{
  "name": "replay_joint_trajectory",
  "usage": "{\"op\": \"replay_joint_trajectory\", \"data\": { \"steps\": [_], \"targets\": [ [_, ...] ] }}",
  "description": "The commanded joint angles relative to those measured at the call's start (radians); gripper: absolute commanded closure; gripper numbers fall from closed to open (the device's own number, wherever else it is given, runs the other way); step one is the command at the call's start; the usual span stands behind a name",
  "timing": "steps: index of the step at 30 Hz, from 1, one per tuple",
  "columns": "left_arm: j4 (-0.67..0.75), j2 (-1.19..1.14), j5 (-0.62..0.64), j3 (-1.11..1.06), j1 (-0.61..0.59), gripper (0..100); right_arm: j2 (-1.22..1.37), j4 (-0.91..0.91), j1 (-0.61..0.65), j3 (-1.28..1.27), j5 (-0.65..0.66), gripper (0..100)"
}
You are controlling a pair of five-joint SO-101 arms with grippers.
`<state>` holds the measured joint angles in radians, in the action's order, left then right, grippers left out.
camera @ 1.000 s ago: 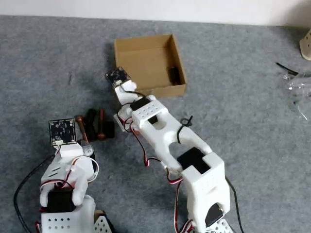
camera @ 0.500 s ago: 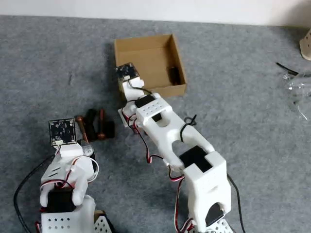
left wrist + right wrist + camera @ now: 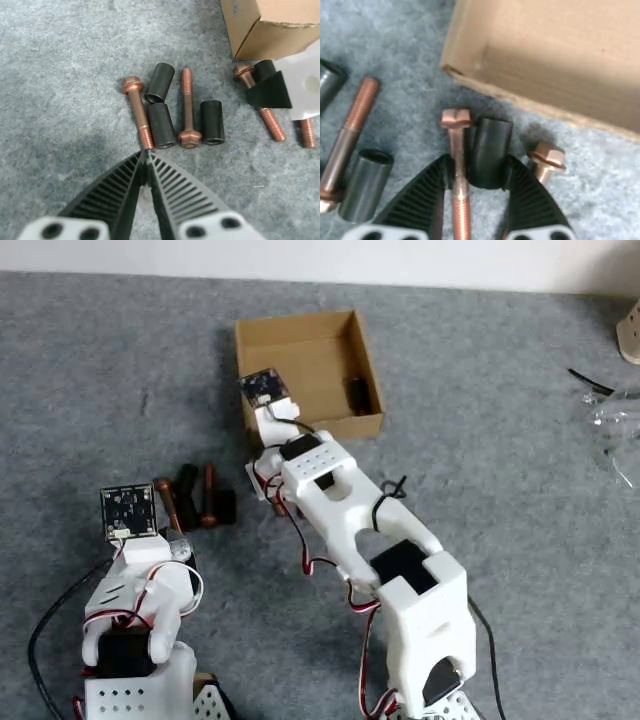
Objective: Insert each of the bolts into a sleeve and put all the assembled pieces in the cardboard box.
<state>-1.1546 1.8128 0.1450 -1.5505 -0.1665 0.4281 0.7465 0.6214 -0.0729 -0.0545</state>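
My right gripper (image 3: 477,167), jaws nearly shut, grips a bolt beside a sleeve (image 3: 490,150) at seven o'clock off the cardboard box (image 3: 535,60); insertion looks pending.

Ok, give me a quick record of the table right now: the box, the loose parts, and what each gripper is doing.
box: cardboard box, open top, one dark piece inside by its right wall
left arm: left gripper shut, empty, just short of the loose parts
loose parts: four loose bolts and four loose sleeves lying on the grey carpet, none assembled
right arm: right gripper closed on a bolt, with a sleeve lying beside it near the box's corner
nearby: second bolt beside that sleeve
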Motion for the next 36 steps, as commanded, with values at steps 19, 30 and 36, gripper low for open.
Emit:
{"op": "replay_joint_trajectory", "data": {
  "steps": [19, 30, 36],
  "targets": [
    [0.02, 0.01, -0.005, 0.016, -0.004, 99, -0.142, 0.079, -0.013, 0.033, -0.009, 99.3],
    [0.02, 0.01, -0.005, 0.015, -0.004, 99, -0.143, 0.194, -0.013, 0.036, -0.009, 99.3],
    [0.02, 0.01, -0.005, 0.013, -0.005, 99, -0.223, 0.197, -0.013, 0.033, -0.009, 99.3]
  ]
}}
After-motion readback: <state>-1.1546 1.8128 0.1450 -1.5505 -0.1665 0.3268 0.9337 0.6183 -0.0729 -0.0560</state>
